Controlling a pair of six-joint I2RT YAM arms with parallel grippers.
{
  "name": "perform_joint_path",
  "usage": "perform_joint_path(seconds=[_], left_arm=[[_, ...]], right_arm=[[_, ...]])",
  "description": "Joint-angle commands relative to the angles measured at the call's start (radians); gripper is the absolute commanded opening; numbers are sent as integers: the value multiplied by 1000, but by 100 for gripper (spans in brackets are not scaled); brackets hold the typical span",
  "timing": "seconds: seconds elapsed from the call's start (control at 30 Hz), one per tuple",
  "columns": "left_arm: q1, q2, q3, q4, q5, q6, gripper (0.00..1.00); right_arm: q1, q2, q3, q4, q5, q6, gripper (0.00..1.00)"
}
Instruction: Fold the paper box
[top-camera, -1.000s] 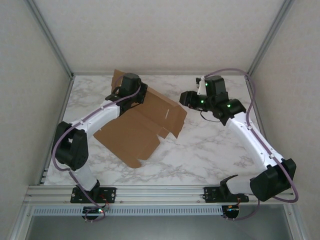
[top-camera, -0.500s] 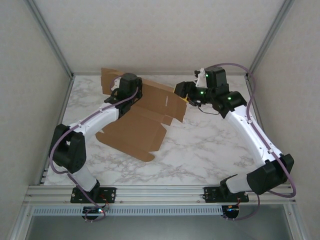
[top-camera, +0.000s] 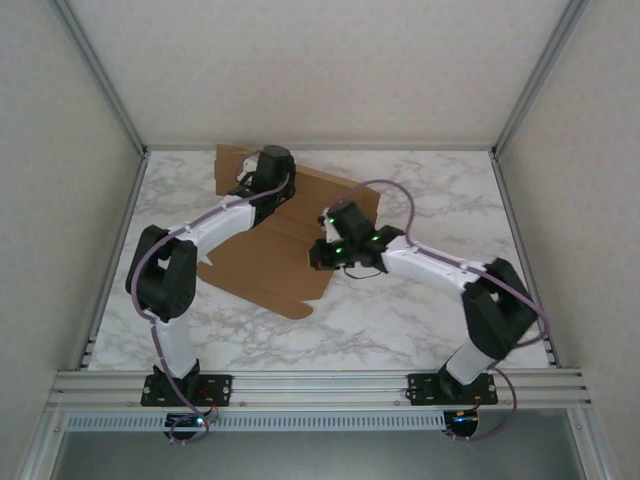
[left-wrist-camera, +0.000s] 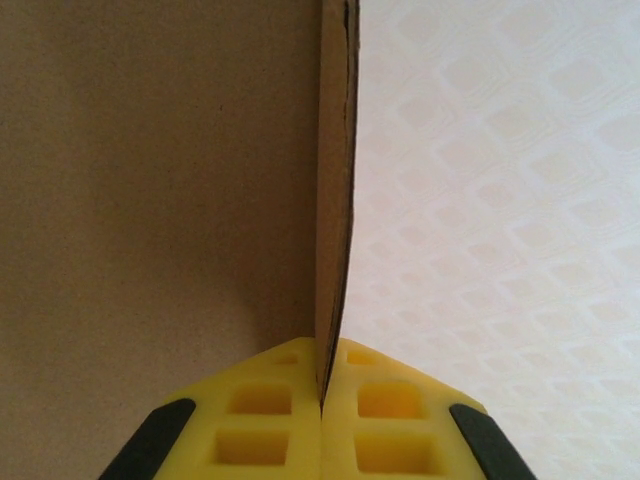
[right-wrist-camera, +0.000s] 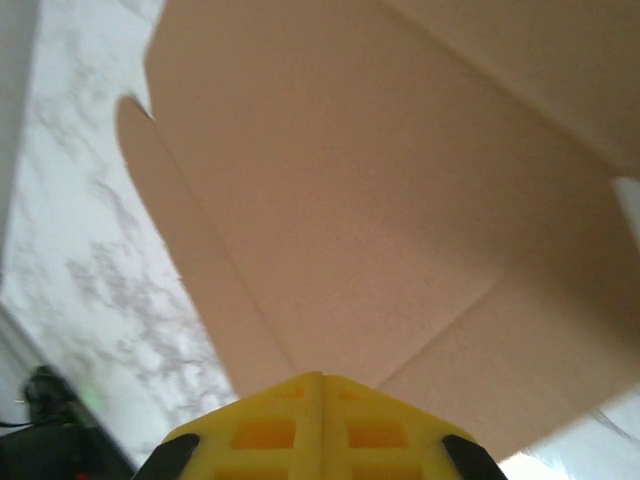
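Observation:
The paper box (top-camera: 262, 262) is a flat brown die-cut sheet lying left of the table's centre, its rear flap (top-camera: 232, 166) raised. My left gripper (top-camera: 255, 185) is at the back of the sheet. In the left wrist view its yellow fingers (left-wrist-camera: 260, 420) are shut on the upright cardboard edge (left-wrist-camera: 335, 200). My right gripper (top-camera: 319, 257) is over the sheet's right side. In the right wrist view it (right-wrist-camera: 321, 380) is shut with nothing between the fingers, and its tips hover above a creased panel of the paper box (right-wrist-camera: 380, 200).
The marble table (top-camera: 430, 310) is bordered by padded walls on three sides and by an aluminium rail (top-camera: 320, 382) at the near edge. The sheet's near corner (top-camera: 298, 312) lies flat on the table. Bare marble (right-wrist-camera: 70, 230) shows left of the panel.
My right arm has swung from the back right down over the middle of the sheet, and its jaws have shut. My left gripper has shifted slightly, still holding the flap.

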Motion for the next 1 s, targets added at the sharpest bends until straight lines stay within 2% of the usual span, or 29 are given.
perform_joint_path(seconds=[0.0,0.17,0.37,0.57,0.77,0.97], left_arm=[[2,15,49,-7,11,6,0],[2,12,52,-13,4,15,0],[2,14,86,-61,6,41,0],[4,-11,83,-86,5,57,0],[9,-41,60,-133,-4,71,0],[7,-85,-9,-172,36,40,0]], right_arm=[[40,93,44,97,86,-23,0],[99,283,173,16,189,-42,0],[129,393,228,-92,343,-29,0],[114,454,282,-250,541,-46,0],[101,437,259,-211,638,-120,0],[93,434,228,-160,683,-134,0]])
